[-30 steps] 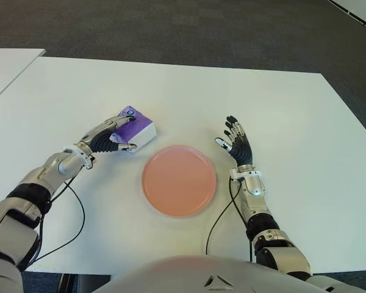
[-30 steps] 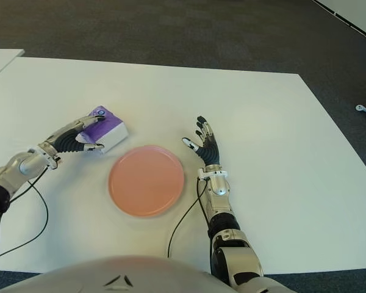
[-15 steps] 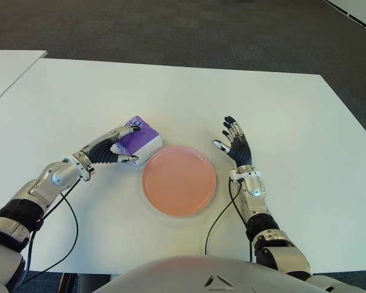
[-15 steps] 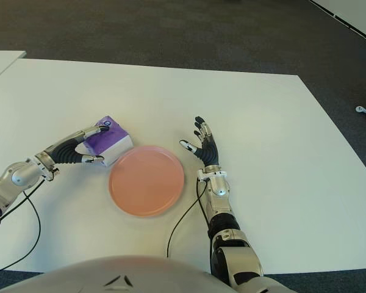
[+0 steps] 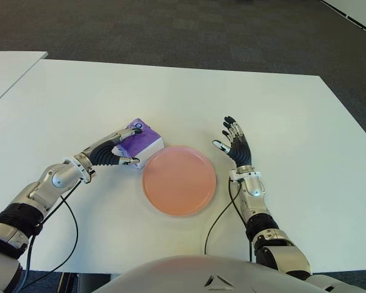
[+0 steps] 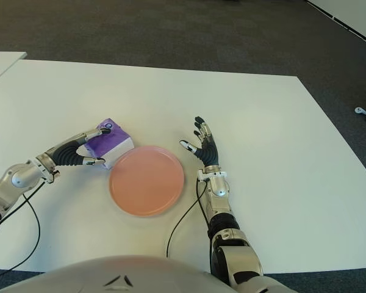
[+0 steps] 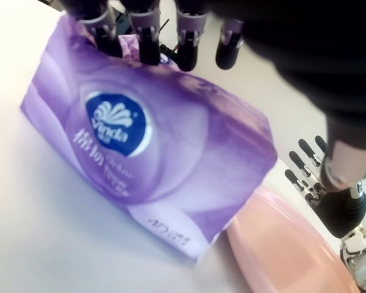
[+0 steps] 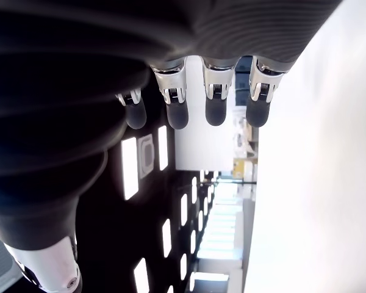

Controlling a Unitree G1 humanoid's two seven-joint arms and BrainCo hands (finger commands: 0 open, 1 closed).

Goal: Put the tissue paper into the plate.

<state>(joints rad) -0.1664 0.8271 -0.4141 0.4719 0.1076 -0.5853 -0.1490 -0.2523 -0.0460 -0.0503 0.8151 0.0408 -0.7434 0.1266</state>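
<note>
Open at one tissue pack (image 5: 141,138), left robot hand (image 5: 113,152); one plate (image 5: 179,179); right robot hand (image 5: 235,141) splayed.

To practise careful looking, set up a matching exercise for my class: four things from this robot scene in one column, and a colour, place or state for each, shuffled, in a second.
Column one:
1. tissue pack
2. plate
3. left robot hand
4. right robot hand

Column two:
A. pink, with nothing on it
B. fingers spread, holding nothing, beside the plate's right
C. purple, at the plate's left rim
D. open at the pack

Pairs: 1-C, 2-A, 3-D, 4-B
</note>
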